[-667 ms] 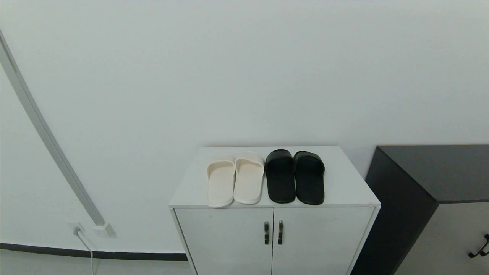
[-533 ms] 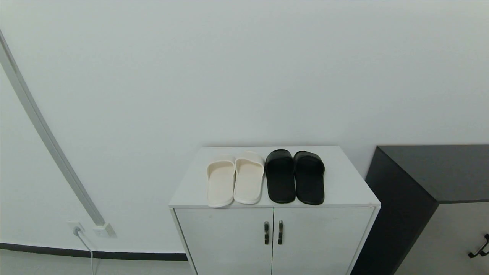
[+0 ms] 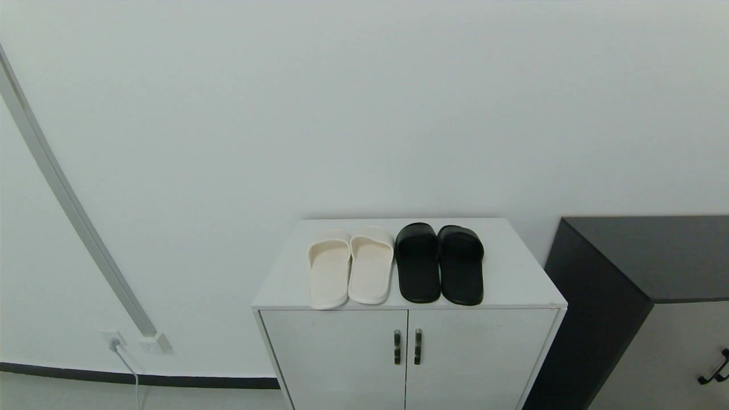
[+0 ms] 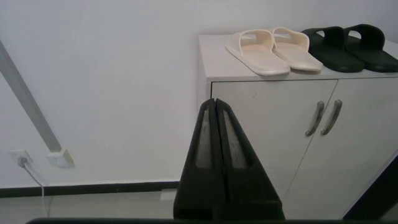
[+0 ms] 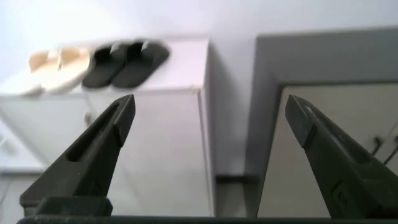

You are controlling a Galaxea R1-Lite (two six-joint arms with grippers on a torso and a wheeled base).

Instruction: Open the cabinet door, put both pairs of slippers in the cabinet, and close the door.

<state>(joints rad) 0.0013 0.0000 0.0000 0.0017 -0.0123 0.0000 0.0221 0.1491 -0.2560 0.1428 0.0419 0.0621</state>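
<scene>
- While both doors (image 3: 336, 359) of the white cabinet (image 3: 512, 285) stand shut, you have both pairs of slippers lying on its top, outside it.
- The white slippers (image 3: 370, 273) lie on the left half of the top. They are side by side and touching, toes toward the wall (image 3: 364, 114) and heels at the front edge. The outer one's heel juts slightly over that edge.
- The black slippers (image 3: 418, 267) lie just beside them to the right, also touching each other and facing the same way.
- The two dark door handles (image 3: 397, 347) stand upright and close together where the doors meet, below the slippers.
- Your left end effector (image 4: 215, 102) has its fingers pressed together on nothing. It hangs in front of the cabinet, apart from it and lower than the top, in line with the cabinet's left edge.
- Your right end effector (image 5: 210, 102) has its fingers spread wide apart and empty. It is apart from the cabinet and faces its right side.
- A dark cabinet (image 3: 655, 256) stands just right of the white one.
- On the wall to the left, a grey conduit (image 3: 68, 199) slants down to a socket (image 3: 112, 340) with a cable (image 3: 132, 376) plugged in near the floor.
</scene>
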